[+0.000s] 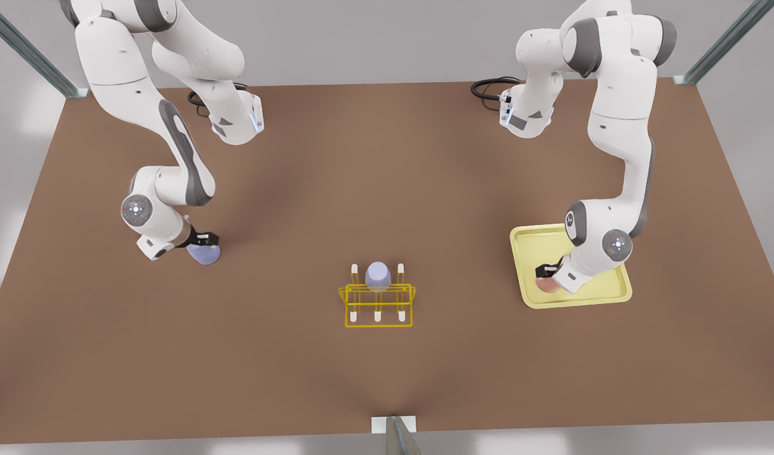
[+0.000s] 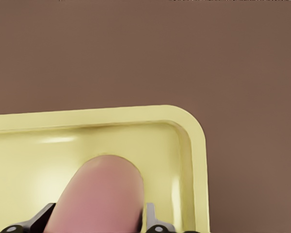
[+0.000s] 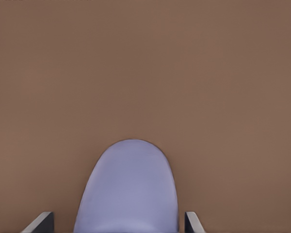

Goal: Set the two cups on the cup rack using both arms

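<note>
Reaching for both cups — neither racked yet | left gripper (image 1: 546, 272) fingers astride pink cup (image 2: 99, 194) on yellow tray (image 1: 614, 294), grasp uncertain | right gripper (image 1: 205, 241) straddles lavender cup (image 3: 128, 189) on table, not closed | cup rack (image 1: 377, 303) already carries a look-alike lavender cup (image 1: 378, 276) — we judge lifting and pegging remain

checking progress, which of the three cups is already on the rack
The lavender cup upturned on the yellow cup rack. The other lavender cup is on the table, the pink cup on the tray.
</note>
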Robot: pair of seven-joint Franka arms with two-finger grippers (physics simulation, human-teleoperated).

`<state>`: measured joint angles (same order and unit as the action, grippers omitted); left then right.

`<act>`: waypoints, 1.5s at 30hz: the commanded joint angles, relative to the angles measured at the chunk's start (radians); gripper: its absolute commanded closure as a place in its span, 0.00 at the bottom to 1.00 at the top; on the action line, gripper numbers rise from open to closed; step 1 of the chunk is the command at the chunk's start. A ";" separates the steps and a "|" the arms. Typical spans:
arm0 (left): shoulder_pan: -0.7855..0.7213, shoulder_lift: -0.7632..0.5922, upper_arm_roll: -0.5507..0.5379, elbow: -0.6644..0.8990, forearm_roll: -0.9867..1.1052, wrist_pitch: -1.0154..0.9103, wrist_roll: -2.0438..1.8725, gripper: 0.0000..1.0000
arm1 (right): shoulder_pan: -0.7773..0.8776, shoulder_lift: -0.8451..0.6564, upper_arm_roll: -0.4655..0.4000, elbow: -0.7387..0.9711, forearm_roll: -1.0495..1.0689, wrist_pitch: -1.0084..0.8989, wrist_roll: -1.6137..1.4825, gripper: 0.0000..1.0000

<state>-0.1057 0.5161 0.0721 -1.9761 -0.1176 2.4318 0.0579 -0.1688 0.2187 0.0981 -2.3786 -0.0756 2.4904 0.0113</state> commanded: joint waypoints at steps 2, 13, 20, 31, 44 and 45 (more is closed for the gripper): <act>-0.002 0.005 0.000 0.003 -0.011 0.010 -0.001 0.09 | 0.000 0.016 0.000 -0.004 0.002 0.042 0.007 0.00; -0.002 0.012 -0.002 0.023 0.027 0.001 0.000 0.11 | -0.014 0.044 0.000 -0.005 0.002 0.044 0.001 0.00; -0.002 0.012 -0.002 0.053 0.027 -0.065 0.000 0.15 | -0.021 0.042 0.002 -0.017 0.000 0.041 -0.007 0.01; -0.002 -0.034 -0.009 0.276 0.015 -0.484 -0.158 0.15 | -0.021 0.042 0.003 -0.005 0.000 0.035 -0.007 0.12; -0.045 0.318 -0.287 0.924 -0.117 -0.531 -0.642 0.16 | -0.015 0.082 0.018 0.064 0.039 0.035 -0.056 0.13; -0.064 0.346 -0.287 0.959 -0.119 -0.530 -0.661 0.16 | -0.012 0.082 0.018 0.064 0.039 0.033 -0.056 0.13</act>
<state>-0.1588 0.8510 -0.2083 -1.0324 -0.2263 1.9265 -0.2115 -0.1828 0.3008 0.1167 -2.3156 -0.0409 2.5252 -0.0065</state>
